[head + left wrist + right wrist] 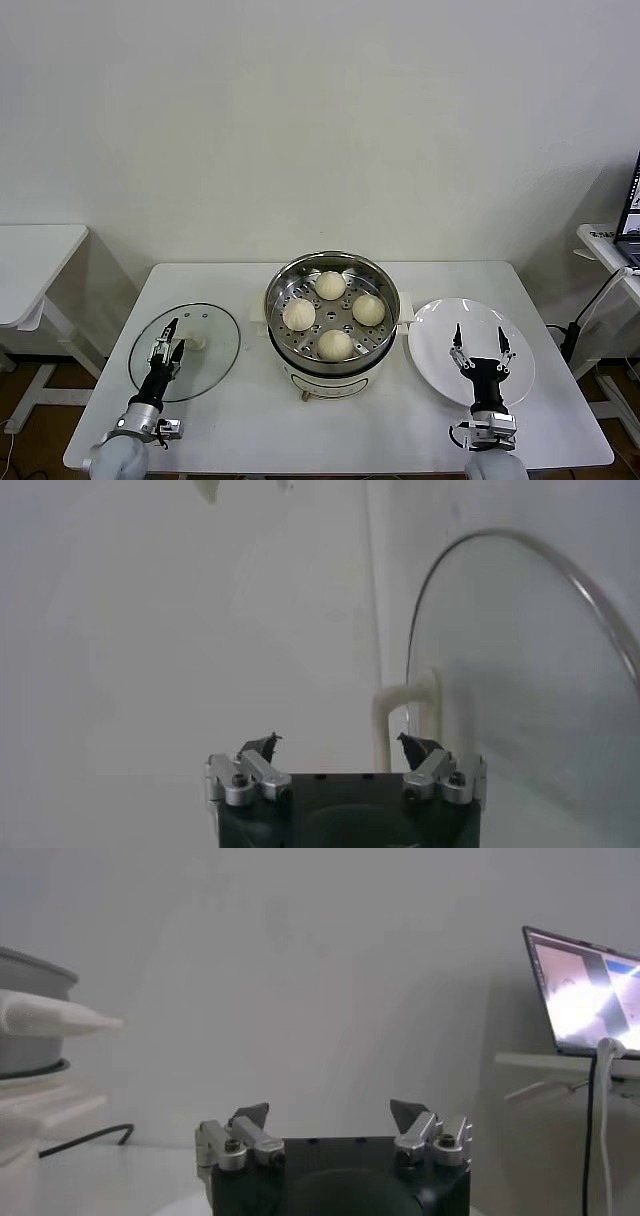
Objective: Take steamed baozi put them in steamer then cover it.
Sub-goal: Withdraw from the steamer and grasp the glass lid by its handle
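All four steamed baozi (333, 312) are seen seated on the perforated tray inside the steamer (380, 345), spaced apart from one another in a loose ring, so the loading part of the task is judged finished and only the covering is left. The steamer stands at the middle of the white worktop (240, 415), open at the top. The cover (212, 345) lies flat on the worktop to the robot's left of the steamer, near it but not touching, with its white handle (195, 342) facing up, which leaves it ready to be gripped from above. The left pincer (167, 349) is held directly over the cover, its tips close to the handle; its fingers are spread wide and nothing is grasped, and contact with the handle cannot be confirmed. In the left wrist view the handle (400, 712) is seen just ahead of the spread fingertips (262, 746). The right pincer (480, 349) hangs over the empty white plate (440, 345) to the right of the steamer, likewise fully released and holding nothing.
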Robot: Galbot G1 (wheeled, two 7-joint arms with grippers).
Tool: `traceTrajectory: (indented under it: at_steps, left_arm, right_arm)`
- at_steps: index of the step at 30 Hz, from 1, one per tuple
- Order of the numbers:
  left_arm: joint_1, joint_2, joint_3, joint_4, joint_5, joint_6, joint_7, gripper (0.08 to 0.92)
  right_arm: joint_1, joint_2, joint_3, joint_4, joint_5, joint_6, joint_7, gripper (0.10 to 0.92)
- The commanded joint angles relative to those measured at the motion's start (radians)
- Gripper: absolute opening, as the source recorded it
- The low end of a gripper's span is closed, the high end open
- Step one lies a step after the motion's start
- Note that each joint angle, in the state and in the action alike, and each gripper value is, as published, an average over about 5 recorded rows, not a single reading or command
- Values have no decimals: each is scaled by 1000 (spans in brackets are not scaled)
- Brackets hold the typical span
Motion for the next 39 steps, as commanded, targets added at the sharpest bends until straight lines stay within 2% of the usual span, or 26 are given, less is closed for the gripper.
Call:
traceTrajectory:
  at_steps: [1, 15, 18, 35, 39]
  left_arm:
    - [-61, -1, 11, 46, 25, 9, 9, 823]
    - [-109, -1, 16, 105, 53, 16, 43, 823]
    - [-110, -2, 16, 110, 51, 12, 48, 787]
    - [-116, -5, 24, 129, 20, -6, 49, 299]
    - [-103, 0, 20, 85, -22, -5, 54, 208]
  right_arm:
    - [-8, 10, 9, 2, -6, 2, -1, 823]
    - [-16, 13, 19, 16, -16, -1, 3, 823]
    - [-15, 13, 18, 19, -17, -3, 3, 823]
    - [-14, 19, 16, 23, -27, -3, 2, 823]
    - [-14, 21, 13, 33, -31, -4, 2, 823]
